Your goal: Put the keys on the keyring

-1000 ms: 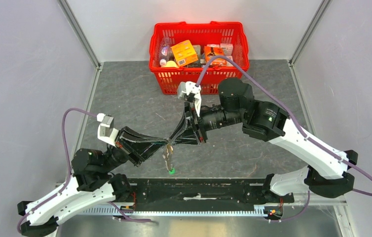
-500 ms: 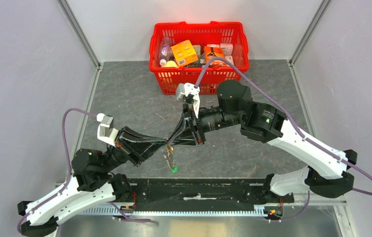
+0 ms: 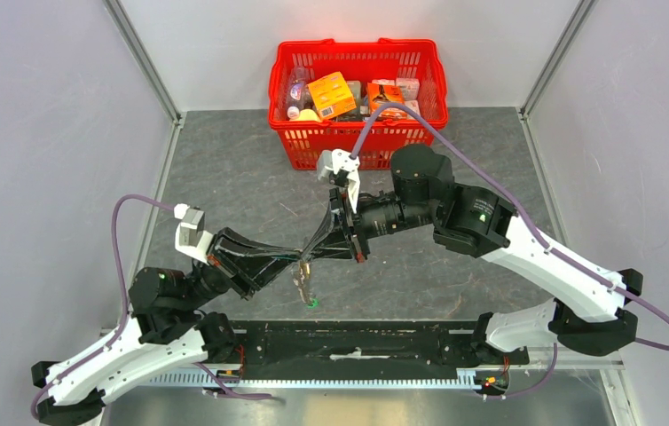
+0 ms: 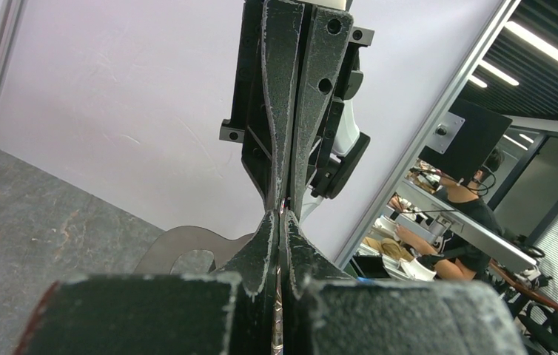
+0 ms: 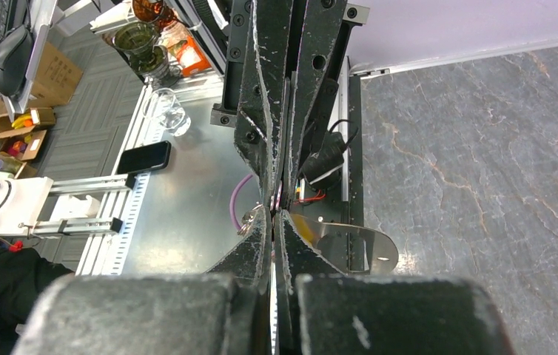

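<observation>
No legible text; print on boxes [image 3: 332,93] in red basket [image 3: 358,142] too small.

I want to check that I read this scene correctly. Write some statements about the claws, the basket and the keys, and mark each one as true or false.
1. The left claw and the right claw are both shut, with their tips meeting. True.
2. The red basket is empty. False: it holds boxes and other packets.
3. A green key tag shows just below the meeting claws. True.
4. The claws meet inside the basket. False: they meet over the grey table, on the side nearer the arm bases.
</observation>
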Robot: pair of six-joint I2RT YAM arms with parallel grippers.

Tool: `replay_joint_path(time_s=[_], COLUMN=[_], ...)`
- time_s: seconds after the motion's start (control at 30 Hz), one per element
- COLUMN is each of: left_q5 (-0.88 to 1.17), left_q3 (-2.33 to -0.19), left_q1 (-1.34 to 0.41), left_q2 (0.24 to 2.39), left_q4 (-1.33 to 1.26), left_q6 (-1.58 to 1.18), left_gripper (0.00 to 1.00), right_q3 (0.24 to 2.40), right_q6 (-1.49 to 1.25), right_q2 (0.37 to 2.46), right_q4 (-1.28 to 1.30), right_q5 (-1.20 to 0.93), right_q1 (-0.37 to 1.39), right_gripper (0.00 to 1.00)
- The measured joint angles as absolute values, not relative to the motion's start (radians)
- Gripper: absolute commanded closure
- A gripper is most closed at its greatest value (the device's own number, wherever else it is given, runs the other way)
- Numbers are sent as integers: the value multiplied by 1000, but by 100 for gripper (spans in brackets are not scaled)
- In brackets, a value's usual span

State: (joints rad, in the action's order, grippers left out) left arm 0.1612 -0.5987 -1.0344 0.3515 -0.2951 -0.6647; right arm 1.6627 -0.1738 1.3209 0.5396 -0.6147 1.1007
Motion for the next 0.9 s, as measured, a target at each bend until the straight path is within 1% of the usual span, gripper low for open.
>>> replay_joint_path(time_s=[0.07, 0.17, 0.4, 0.5, 0.63, 0.77, 0.9], left_q5=[163, 173, 228, 265, 335, 404, 444], left_q3=[-599, -614, -752, -843, -973, -1032, -1038], left_q1=[-1034, -1034, -1034, -1034, -1034, -1034, -1034], left_q2=[352, 360, 366, 369, 398, 461, 545], left_q4=[-285, -236, -63, 45, 172, 246, 327], left_q6=[-666, -672, -685, -682, -673, -673, -673], left_gripper=[92, 79, 65, 62, 61, 60, 60], right_q3=[1666, 1689, 1838, 1892, 1939, 1944, 1946], right_q6=[-167, -154, -112, -90, -57, -34, -2], right_q2=[1321, 1325, 1372, 1389, 1411, 1436, 1462], right_q4=[555, 616, 829, 914, 1016, 1087, 1147], right_q5=[-610, -601, -624, -647, -688, -744, -801], right_q1=[1102, 1104, 1107, 1109, 1109, 1109, 1110], right_gripper=[100, 100, 100, 100, 100, 100, 100])
